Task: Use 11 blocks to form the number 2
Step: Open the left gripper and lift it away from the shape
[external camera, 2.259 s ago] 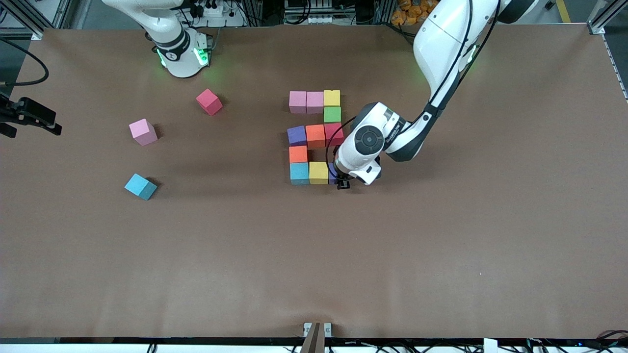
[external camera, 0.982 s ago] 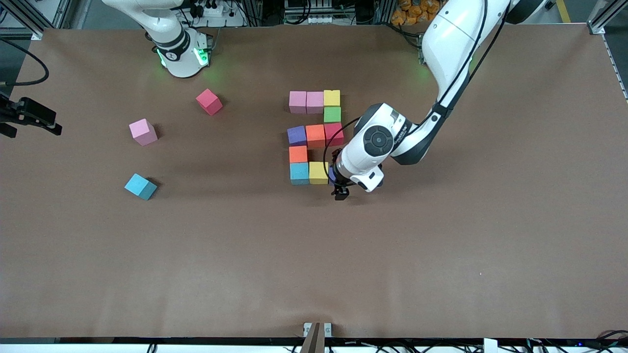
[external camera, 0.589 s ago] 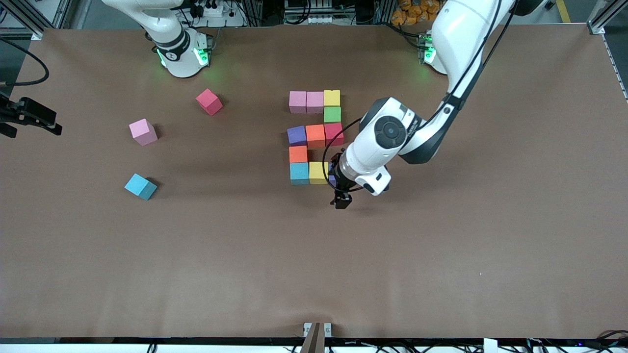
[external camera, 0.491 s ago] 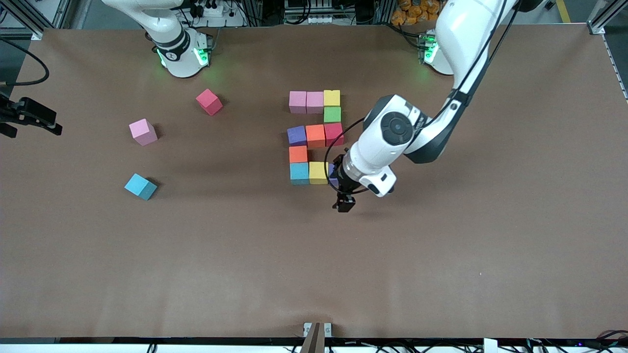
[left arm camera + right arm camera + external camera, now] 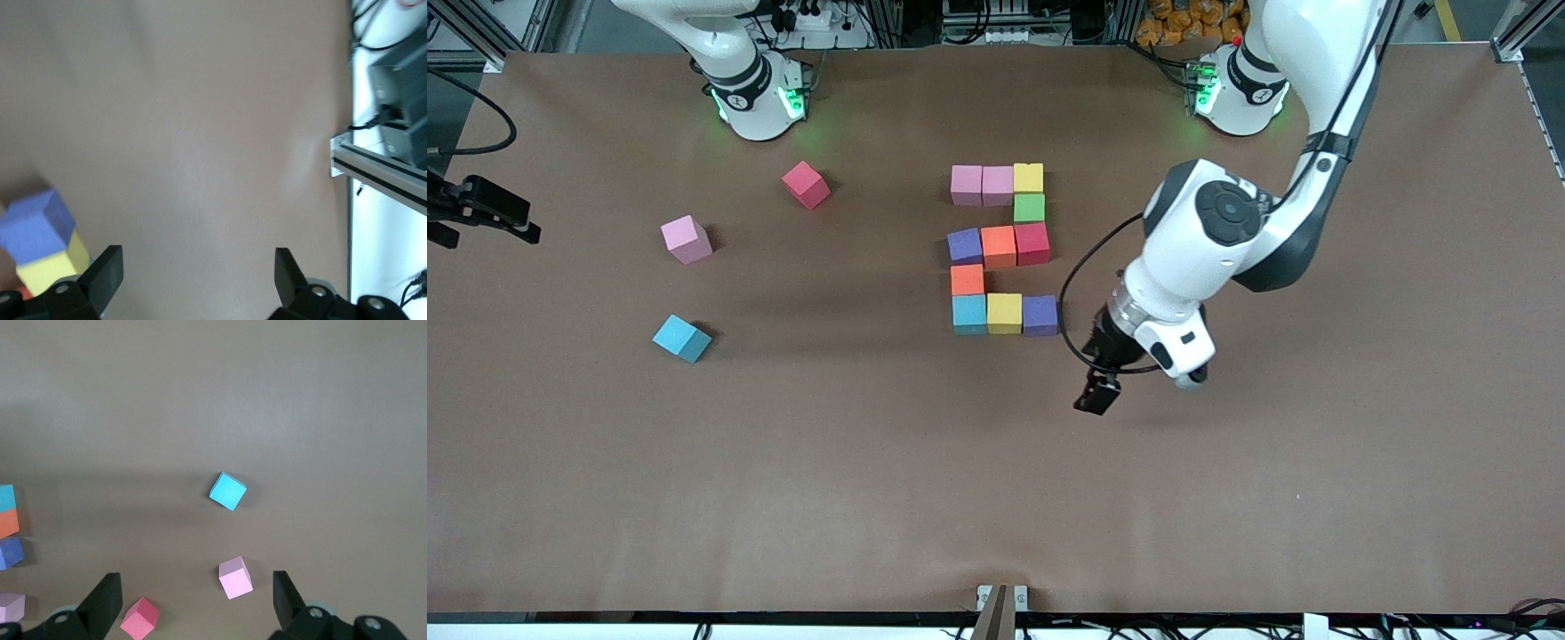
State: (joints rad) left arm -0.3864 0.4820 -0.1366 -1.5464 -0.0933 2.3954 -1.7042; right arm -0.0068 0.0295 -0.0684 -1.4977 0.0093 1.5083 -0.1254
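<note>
The number 2 (image 5: 999, 246) lies mid-table, built of several mixed-colour blocks that touch one another. Its row nearest the front camera is a teal block (image 5: 969, 314), a yellow block (image 5: 1004, 313) and a purple block (image 5: 1040, 315). My left gripper (image 5: 1096, 396) hangs open and empty over bare table, a little past the purple block toward the left arm's end. In the left wrist view the purple block (image 5: 37, 225) and the yellow block (image 5: 50, 267) sit beside my left gripper (image 5: 198, 280). High over the loose blocks waits my right gripper (image 5: 195, 600), open and empty.
Three loose blocks lie toward the right arm's end: a red one (image 5: 806, 184), a pink one (image 5: 687, 239) and a teal one (image 5: 681, 339). They also show in the right wrist view: teal (image 5: 227, 491), pink (image 5: 235, 577), red (image 5: 140, 618). The table's metal edge rail (image 5: 373, 177) shows in the left wrist view.
My left gripper has drawn away from the purple block toward the left arm's end and the front camera, leaving that block uncovered at the end of the row. The right arm has not moved.
</note>
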